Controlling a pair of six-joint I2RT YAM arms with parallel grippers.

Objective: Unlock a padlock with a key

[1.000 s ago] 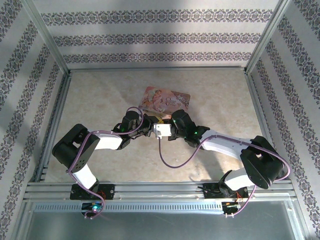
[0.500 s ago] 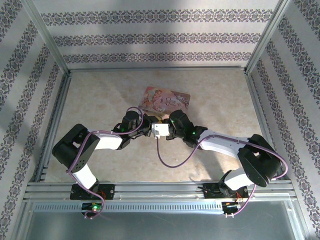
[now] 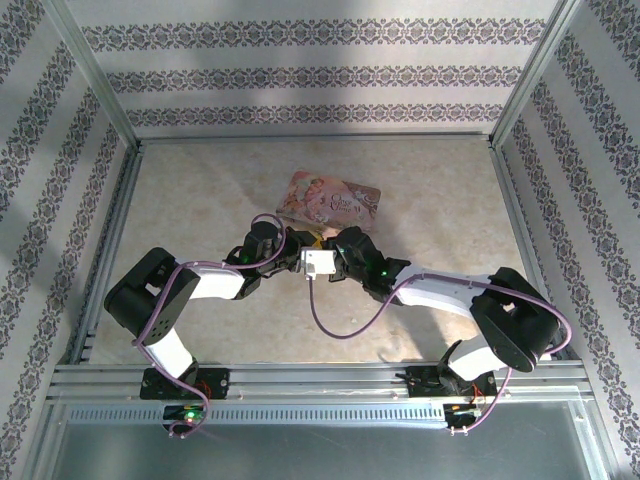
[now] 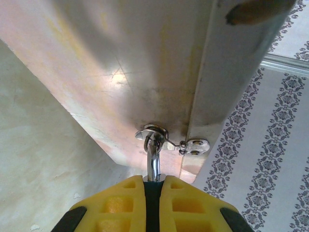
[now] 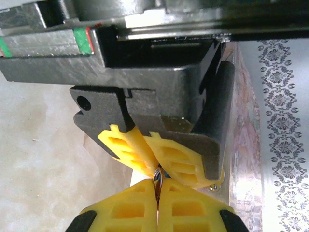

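In the left wrist view my left gripper (image 4: 153,180) is shut on the padlock. Its body is hidden between the yellow fingers, and only the silver shackle (image 4: 153,159) shows, rising through the metal hasp (image 4: 155,131) on the pink tin (image 4: 120,72). In the right wrist view my right gripper (image 5: 157,182) is shut on the key (image 5: 158,178), a thin metal sliver with a small ring. Its tip meets the left gripper's fingers (image 5: 130,150), where a speck of blue padlock (image 5: 164,172) shows. From above, both grippers meet just in front of the tin (image 3: 330,198).
The pink picture-decorated tin lies mid-table with its hasp edge toward the arms. Aluminium frame rails (image 3: 110,230) and patterned walls enclose the table. A purple cable (image 3: 330,320) loops from the right wrist over the table in front of the arms.
My right gripper with the key has edged left, closer against the left gripper's fingertips. The left arm has held still on the padlock.
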